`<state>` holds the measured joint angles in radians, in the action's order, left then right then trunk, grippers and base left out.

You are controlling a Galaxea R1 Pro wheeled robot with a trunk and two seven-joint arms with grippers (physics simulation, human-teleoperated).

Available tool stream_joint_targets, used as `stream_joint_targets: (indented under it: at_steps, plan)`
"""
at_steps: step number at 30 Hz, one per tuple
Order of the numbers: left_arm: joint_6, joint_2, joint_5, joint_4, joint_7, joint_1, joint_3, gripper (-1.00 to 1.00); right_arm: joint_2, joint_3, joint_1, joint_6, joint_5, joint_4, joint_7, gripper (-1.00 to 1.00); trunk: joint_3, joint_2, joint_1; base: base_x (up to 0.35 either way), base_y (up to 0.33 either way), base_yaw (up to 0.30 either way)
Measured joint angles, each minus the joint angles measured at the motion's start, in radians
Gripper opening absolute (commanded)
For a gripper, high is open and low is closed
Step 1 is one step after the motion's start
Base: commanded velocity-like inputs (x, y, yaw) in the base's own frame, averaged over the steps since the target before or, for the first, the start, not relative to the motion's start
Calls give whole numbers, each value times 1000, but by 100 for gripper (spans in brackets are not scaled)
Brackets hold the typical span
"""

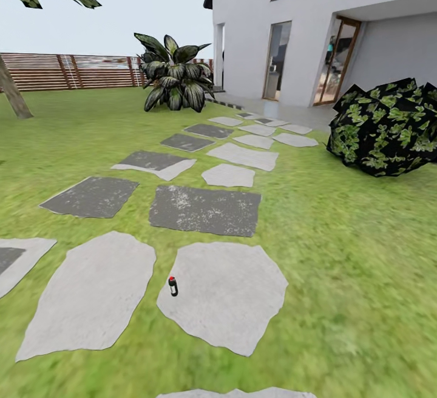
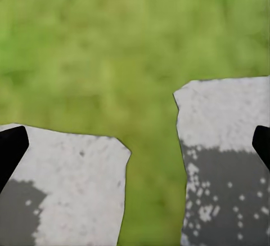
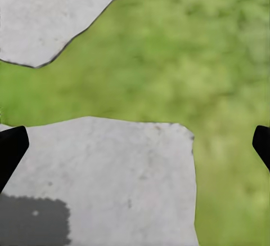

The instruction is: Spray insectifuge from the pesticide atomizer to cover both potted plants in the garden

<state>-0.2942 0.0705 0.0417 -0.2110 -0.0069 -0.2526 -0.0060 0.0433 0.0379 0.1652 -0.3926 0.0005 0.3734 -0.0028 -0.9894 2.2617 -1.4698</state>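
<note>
Both grippers, left (image 2: pixel 135 144) and right (image 3: pixel 135 144), hang w/ fingers spread wide, nothing between, over grey slabs and grass. The spray can (image 1: pixel 173 286), small, dark w/ red cap, stands upright at the left edge of a pale slab (image 1: pixel 227 301), on the lawn (image 1: pixel 340 252). Slab path runs to the white house (image 1: pixel 303 28). Dark bush (image 1: pixel 385 128) right; striped leafy plant (image 1: pixel 175 76) and wooden fence (image 1: pixel 67 70) at far lawn edge.
</note>
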Motion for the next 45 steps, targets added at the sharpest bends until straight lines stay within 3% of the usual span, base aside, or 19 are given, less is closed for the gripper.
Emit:
stream_joint_targets:
  at_steps: [24,45]
  plan:
    - [1,-1,0,-1,0,0,0,100,0,0,0,0,0,2,0,100,0,0,0,29,0,0]
    - [0,-3,0,-1,0,0,-1,100,0,1,0,0,1,0,0,100,0,0,1,321,-18,0]
